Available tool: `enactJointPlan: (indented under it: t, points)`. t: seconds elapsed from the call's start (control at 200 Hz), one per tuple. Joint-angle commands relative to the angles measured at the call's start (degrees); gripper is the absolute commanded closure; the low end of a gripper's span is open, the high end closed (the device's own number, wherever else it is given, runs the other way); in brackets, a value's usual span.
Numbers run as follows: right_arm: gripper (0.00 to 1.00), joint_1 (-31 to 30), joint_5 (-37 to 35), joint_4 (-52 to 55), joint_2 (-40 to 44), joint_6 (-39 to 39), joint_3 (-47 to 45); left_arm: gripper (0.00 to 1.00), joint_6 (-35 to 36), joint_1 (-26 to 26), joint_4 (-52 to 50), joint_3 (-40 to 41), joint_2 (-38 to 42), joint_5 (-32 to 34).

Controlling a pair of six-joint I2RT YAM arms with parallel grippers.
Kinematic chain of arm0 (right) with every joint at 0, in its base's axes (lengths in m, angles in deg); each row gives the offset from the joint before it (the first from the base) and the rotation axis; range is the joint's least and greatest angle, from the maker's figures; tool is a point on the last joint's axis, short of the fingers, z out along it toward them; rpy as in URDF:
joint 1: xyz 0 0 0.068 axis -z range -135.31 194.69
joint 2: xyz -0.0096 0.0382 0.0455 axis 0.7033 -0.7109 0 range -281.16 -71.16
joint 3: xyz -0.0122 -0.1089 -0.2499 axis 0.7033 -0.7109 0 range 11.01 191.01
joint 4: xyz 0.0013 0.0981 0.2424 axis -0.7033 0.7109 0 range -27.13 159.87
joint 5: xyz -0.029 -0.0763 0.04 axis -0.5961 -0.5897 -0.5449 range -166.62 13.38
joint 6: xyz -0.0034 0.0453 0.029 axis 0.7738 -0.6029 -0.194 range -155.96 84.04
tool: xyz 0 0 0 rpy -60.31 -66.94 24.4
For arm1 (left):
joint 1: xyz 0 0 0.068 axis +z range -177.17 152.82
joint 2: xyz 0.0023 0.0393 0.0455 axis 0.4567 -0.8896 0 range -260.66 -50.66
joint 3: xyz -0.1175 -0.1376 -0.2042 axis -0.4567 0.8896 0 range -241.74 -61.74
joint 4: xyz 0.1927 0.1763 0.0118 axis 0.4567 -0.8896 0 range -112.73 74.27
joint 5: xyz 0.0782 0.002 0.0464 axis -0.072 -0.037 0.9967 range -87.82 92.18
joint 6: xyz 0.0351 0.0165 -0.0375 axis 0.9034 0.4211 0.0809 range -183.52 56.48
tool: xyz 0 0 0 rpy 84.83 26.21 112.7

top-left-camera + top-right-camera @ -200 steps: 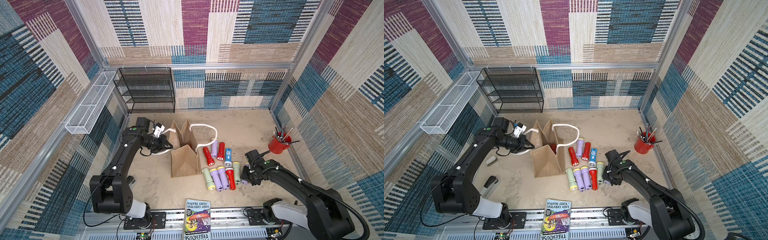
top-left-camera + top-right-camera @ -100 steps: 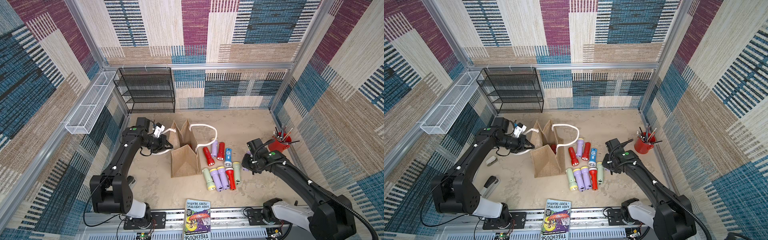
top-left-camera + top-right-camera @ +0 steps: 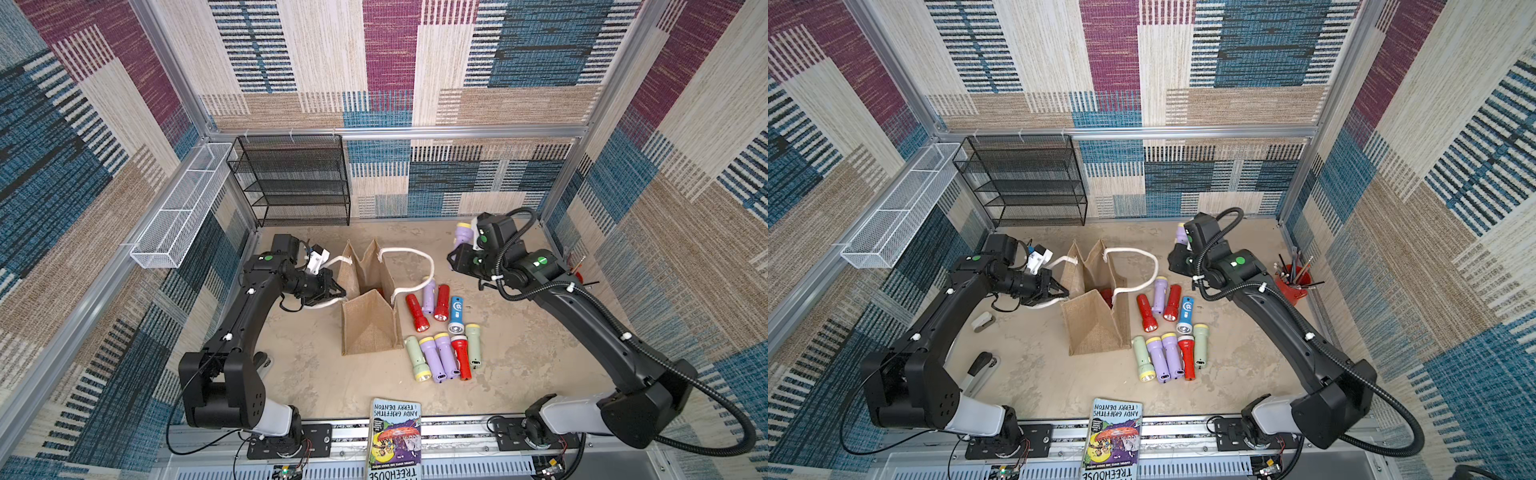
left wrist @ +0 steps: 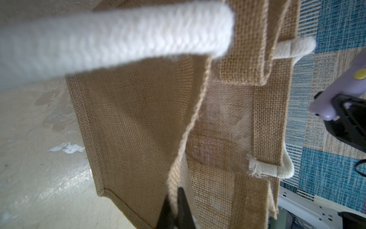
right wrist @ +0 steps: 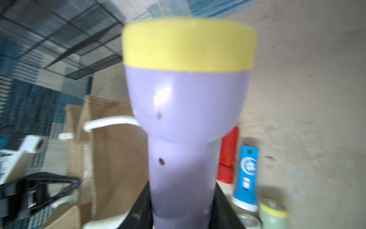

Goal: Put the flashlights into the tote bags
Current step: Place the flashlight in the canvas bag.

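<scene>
I have the lilac flashlight (image 5: 186, 119) clamped by its handle in my right fingers (image 5: 225, 210), up above the surface (image 3: 519, 353), right of the tote bag (image 3: 368, 328). The bag stands open, with my left fingers (image 4: 183, 208) pinched shut on its burlap rim. Nine more flashlights (image 3: 442, 353) lie just beside it.

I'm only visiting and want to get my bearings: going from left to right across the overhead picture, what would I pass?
In a top view: white wire basket → left gripper → tote bag → blue flashlight → red pot of pens.
</scene>
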Motion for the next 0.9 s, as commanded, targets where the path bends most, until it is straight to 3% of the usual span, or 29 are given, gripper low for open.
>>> enactJointPlan:
  t: [0.0,0.26,0.451,0.591,0.891]
  points:
    - [0.78,-3.82,3.88,-8.17,-5.05,2.80,7.13,1.00,-0.04,0.06,-0.58,-0.28,0.31,-0.44]
    - [0.78,-12.67,9.85,-5.80,-24.00,8.68,29.89,1.00,-0.28,0.06,-0.56,-0.90,0.61,-0.81]
    - [0.78,-16.67,13.38,0.88,-33.80,12.74,39.04,1.00,-0.49,0.10,-0.59,-0.90,0.91,-0.38]
    - [0.78,-17.60,13.09,1.83,-34.17,13.48,36.69,1.00,-1.84,0.24,0.33,-0.82,1.78,0.37]
    - [0.78,-17.62,13.84,-5.12,-27.38,12.53,21.39,1.00,-8.56,0.94,6.19,0.44,5.21,0.32]
